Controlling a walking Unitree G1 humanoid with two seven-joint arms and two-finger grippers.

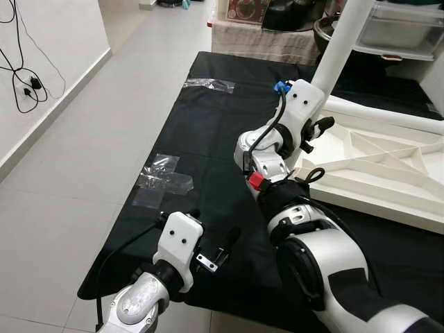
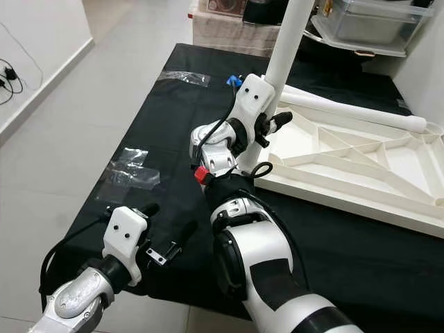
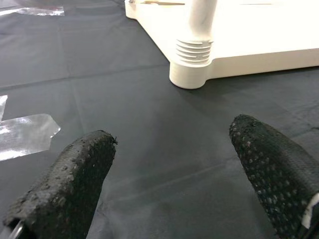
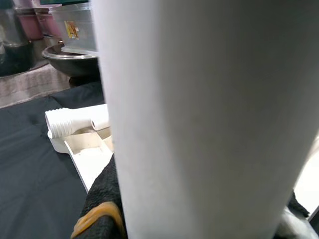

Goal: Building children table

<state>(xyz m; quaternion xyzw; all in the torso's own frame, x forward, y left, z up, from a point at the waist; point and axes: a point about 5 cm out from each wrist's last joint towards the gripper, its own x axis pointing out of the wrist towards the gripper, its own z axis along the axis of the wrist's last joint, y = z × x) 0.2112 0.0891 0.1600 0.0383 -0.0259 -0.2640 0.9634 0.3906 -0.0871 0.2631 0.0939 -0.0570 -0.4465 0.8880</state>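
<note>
Two white plastic parts under assembly: tabletop (image 2: 361,177) lying upside down on black cloth (image 1: 208,139), ribbed underside up (sensibly so, since that exposes the corner sockets); table leg (image 2: 288,41) rising nearly upright, with a slight lean, from the tabletop corner nearest the robot; threaded collar of that leg visible at the corner in the left wrist view (image 3: 193,50), apparently seated in the socket, though how far screwed home cannot be told. Right gripper (image 2: 267,128) up against the leg's lower stretch, just above that corner; leg looming large and close across the right wrist view, black finger pad (image 4: 102,199) pressed to its side; fingers judged to be clamped around the leg, presumably to steady or twist it into the socket. Second leg (image 2: 347,107) lying flat along the tabletop's far edge, threaded end showing (image 4: 67,127), waiting its turn. Left gripper (image 1: 218,253) hovering low over the cloth, off the tabletop's near-left corner and well apart from it; fingers (image 3: 75,179) spread wide with nothing between them, pointed toward the seated corner, plausibly standing by. Clear tape stuck on the cloth left of the tabletop; another scrap (image 1: 208,84) farther up the cloth. Remaining corners judged still without legs.
</note>
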